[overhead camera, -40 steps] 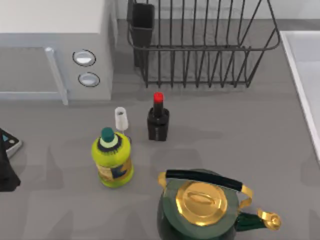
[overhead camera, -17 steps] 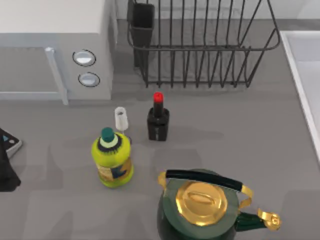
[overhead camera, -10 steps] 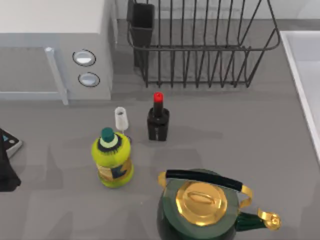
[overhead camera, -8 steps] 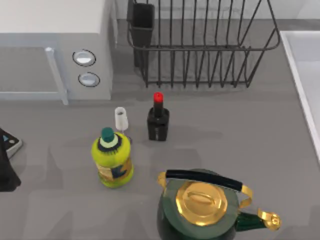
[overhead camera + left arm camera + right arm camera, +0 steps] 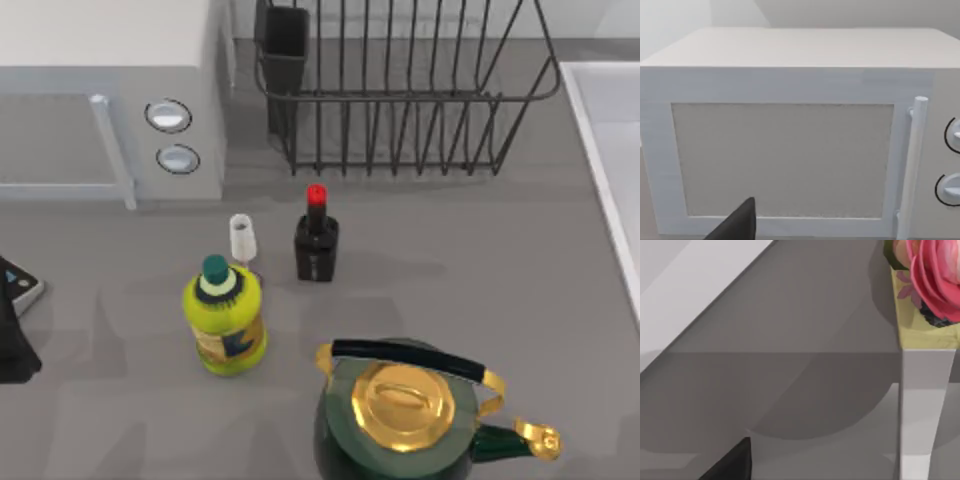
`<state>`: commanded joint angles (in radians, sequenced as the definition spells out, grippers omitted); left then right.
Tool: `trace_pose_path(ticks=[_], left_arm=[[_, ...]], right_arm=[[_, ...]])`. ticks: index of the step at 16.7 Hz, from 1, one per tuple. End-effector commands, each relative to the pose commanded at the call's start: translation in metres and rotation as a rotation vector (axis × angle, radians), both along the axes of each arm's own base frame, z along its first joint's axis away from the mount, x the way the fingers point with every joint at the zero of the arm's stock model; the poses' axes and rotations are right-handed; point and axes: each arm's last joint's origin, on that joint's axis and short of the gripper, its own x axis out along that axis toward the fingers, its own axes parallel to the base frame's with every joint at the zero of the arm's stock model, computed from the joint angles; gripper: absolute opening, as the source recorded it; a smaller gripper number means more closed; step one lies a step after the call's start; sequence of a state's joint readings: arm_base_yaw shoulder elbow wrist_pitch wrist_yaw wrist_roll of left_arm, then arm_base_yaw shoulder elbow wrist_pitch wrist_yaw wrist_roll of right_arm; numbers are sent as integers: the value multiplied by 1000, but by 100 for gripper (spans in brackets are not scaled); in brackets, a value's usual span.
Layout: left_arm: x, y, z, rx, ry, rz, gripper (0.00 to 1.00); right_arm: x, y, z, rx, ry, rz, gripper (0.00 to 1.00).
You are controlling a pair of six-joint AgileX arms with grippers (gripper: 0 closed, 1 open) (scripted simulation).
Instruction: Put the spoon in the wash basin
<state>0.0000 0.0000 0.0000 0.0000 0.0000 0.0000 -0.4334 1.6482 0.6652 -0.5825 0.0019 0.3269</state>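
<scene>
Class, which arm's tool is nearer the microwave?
Left. The left tool sits just in front of the microwave, facing its door, at the table's left edge. The right tool faces a vase holding a pink flower, apparently farther off.

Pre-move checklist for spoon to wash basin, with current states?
1. Spoon found: ok. The pale spoon is between the yellow bottle and the red-capped black bottle.
2. Spoon held: not ok. The left hand is at the table's left edge, away from it.
3. Grasp access: not ok, probably. The yellow bottle crowds the spoon.
4. Right hand near spoon: not ok.
5. Path to the wash basin: ok. There is bare counter between the dish rack and the kettle.
6. Basin interior free: cannot tell.
</scene>
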Motion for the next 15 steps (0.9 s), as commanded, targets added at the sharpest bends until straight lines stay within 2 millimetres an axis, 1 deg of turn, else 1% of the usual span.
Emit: trace_pose_path(ticks=[12, 13, 15], left_arm=[[0, 0, 0, 0, 0, 0, 100], [0, 0, 0, 0, 0, 0, 100], [0, 0, 0, 0, 0, 0, 100]], right_arm=[[0, 0, 0, 0, 0, 0, 2], [0, 0, 0, 0, 0, 0, 0], [0, 0, 0, 0, 0, 0, 0]])
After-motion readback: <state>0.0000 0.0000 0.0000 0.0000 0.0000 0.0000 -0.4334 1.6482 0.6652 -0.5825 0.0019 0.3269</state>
